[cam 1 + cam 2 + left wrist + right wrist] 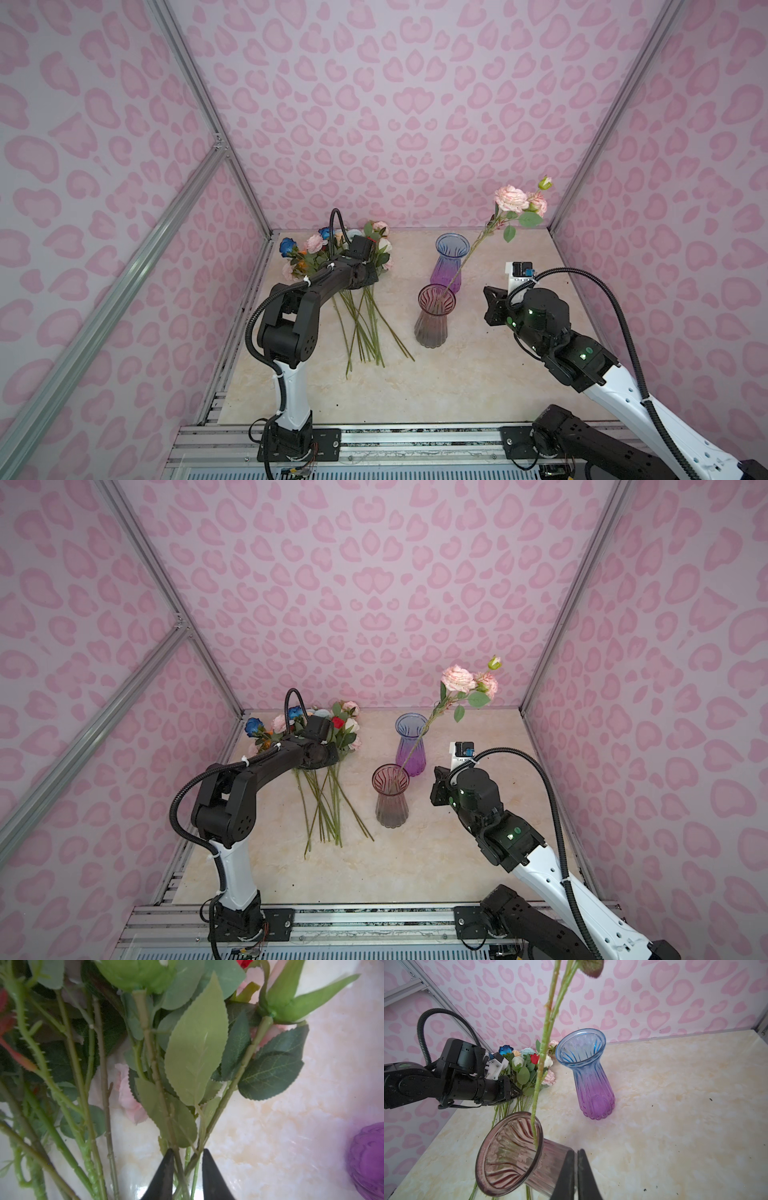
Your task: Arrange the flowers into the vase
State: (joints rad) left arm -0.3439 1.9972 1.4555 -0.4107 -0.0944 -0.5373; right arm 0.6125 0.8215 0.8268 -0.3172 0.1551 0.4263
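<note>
A pile of flowers (309, 243) (349, 723) lies at the back left of the table, with the stems (365, 328) fanning toward the front. My left gripper (188, 1152) is low over those stems. Its fingers (166, 1169) stand part open with a few green stems (179, 1167) loose between them. One pink flower (511, 198) (457, 676) stands in the smoky pink vase (434, 320) (508, 1155), leaning right. My right gripper (576, 1152) (490, 297) is shut and empty, just right of that vase.
A blue-to-purple vase (449, 262) (589, 1076) stands empty behind the smoky one. Pink patterned walls with metal frame posts (232, 149) close in the marble table (457, 386) on three sides. A metal rail (415, 436) runs along the front edge.
</note>
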